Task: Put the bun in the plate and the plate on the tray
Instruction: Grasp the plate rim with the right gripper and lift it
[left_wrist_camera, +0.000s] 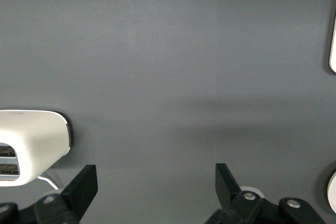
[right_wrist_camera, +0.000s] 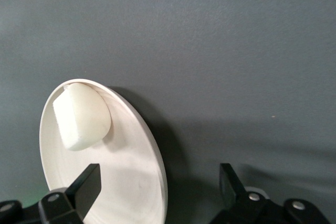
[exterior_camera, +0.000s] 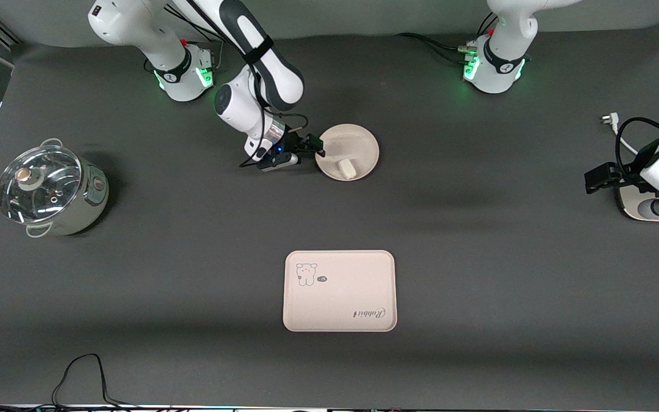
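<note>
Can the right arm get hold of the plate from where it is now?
Probably yes. The right gripper is open right at the rim of the plate, with one finger over the plate and one outside. The bun lies clear of it, and nothing else stands nearby.

Robotics laboratory test bench: two fixed arm bases with green indicator lights [exterior_camera: 183, 71] stand at the top of the frame on a table covered in dark grey cloth [exterior_camera: 478, 274]; loose cables [exterior_camera: 86, 375] trail at lower left
</note>
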You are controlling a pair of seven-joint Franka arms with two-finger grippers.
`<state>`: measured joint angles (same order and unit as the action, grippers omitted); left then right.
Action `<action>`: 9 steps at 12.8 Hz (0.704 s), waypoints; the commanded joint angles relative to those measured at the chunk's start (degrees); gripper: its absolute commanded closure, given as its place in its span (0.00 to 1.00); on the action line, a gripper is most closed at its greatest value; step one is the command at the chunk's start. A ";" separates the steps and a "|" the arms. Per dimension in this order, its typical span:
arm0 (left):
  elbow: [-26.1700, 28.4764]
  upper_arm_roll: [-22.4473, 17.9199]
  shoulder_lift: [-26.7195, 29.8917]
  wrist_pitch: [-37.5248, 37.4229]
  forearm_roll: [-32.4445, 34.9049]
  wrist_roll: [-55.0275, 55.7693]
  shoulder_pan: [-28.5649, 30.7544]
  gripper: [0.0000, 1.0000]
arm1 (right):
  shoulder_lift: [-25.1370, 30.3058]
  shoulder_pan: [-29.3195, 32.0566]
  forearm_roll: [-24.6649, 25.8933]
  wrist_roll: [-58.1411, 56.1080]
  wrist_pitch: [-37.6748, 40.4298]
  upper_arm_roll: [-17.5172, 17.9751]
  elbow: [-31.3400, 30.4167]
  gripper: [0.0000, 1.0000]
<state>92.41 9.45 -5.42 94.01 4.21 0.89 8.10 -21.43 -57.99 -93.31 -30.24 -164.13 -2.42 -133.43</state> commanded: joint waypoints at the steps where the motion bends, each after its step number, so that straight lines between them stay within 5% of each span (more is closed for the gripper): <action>1: -1.70 -0.40 -0.20 -1.46 -0.44 0.15 -0.10 0.00 | -2.12 -0.54 -2.14 -0.96 -2.16 1.19 2.38 0.00; 3: -1.88 -0.31 0.67 -1.21 0.18 0.42 -0.02 0.00 | -2.03 -0.54 -2.14 -0.87 -2.16 1.11 2.38 0.08; 7: -1.88 -0.13 0.68 -1.55 0.27 -0.81 -0.19 0.00 | -2.03 -0.46 -2.14 -0.69 -2.16 1.19 2.38 0.70; 9: -1.88 -0.13 0.59 -1.64 -0.17 -0.98 0.07 0.00 | -1.95 -0.37 -2.14 -0.61 -2.16 1.10 2.38 0.91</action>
<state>90.85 9.39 -5.21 93.67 4.25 0.88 8.16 -22.92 -57.99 -93.61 -30.22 -165.31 -1.19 -131.97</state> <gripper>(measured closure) 0.000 0.674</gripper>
